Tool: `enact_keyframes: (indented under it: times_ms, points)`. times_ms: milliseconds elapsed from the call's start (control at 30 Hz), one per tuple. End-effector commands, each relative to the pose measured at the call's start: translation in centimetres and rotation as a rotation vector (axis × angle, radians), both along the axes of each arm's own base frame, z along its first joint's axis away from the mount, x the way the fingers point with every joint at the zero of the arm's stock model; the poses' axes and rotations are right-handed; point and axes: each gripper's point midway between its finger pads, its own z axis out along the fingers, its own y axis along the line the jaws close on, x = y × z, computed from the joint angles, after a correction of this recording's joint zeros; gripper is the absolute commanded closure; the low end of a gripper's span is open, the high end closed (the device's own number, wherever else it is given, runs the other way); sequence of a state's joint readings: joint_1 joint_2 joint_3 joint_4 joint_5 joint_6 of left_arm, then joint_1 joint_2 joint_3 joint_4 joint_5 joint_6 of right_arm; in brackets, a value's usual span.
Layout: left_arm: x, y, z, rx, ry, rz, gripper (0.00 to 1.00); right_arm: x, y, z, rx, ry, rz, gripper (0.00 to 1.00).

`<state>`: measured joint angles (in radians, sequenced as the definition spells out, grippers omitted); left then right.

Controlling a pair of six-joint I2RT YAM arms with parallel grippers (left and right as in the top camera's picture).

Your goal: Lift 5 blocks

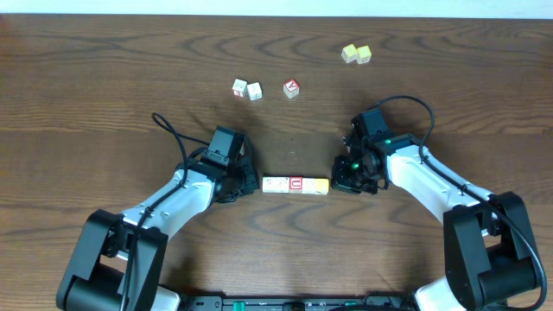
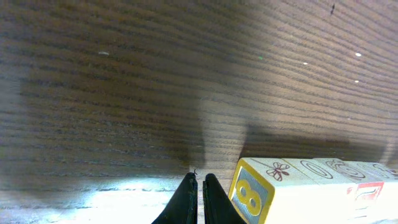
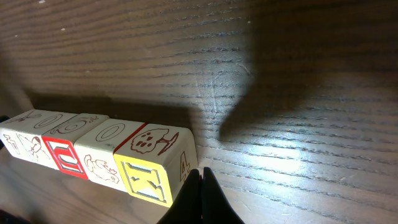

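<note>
A straight row of several cream alphabet blocks (image 1: 295, 185) lies on the wooden table between my two grippers. My left gripper (image 1: 255, 184) is shut and holds nothing. Its tip (image 2: 200, 180) sits right beside the row's left end block, the one with a yellow 8 face (image 2: 252, 198). My right gripper (image 1: 335, 183) is also shut and holds nothing. Its tip (image 3: 200, 174) rests against the right end block with a yellow-framed face (image 3: 149, 177). Two more cream blocks (image 1: 247, 89) lie apart at the back.
A red-faced cube (image 1: 291, 88) lies near the two loose blocks. Two plain yellow cubes (image 1: 356, 53) sit at the back right. Black cables loop above each arm, one by the left (image 1: 168, 130) and one by the right (image 1: 415, 108).
</note>
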<state>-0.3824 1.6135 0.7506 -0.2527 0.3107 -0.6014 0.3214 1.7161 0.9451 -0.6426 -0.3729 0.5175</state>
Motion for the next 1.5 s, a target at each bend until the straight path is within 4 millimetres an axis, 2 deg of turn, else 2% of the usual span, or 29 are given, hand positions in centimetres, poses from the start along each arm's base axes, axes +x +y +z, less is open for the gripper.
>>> enact_keyframes:
  times_ms: [0,267,367,500,733,1067,1233,1467]
  points:
    - [1.2,-0.5,1.4,-0.011,-0.053,-0.011,0.93,-0.4,0.0,0.0,-0.004,0.004,-0.009,0.99]
    - [1.2,-0.7,1.4,-0.013,-0.059,-0.020,0.93,-0.5,-0.3,-0.6,-0.016,-0.005,-0.015,0.99]
    - [1.2,-1.4,1.6,-0.019,-0.071,-0.039,0.93,-0.2,-0.1,-0.6,-0.005,-0.019,-0.014,0.99]
    - [1.1,-2.1,1.7,-0.021,-0.084,-0.058,0.93,-0.1,0.4,-0.4,0.019,-0.022,-0.010,0.99]
    - [1.2,-2.2,1.8,-0.025,-0.093,-0.059,0.93,-0.6,1.1,-0.4,0.026,-0.020,0.017,0.99]
    - [1.1,-2.7,2.0,-0.052,-0.090,-0.073,0.93,-0.3,1.5,-0.4,0.020,-0.039,0.016,0.99]
    - [0.9,-3.3,2.1,-0.054,-0.098,-0.100,0.93,-0.1,2.9,0.4,0.106,-0.058,0.060,0.99]
    - [0.7,-3.6,2.3,-0.076,-0.095,-0.109,0.93,-0.2,3.3,0.6,0.128,-0.059,0.072,0.99]
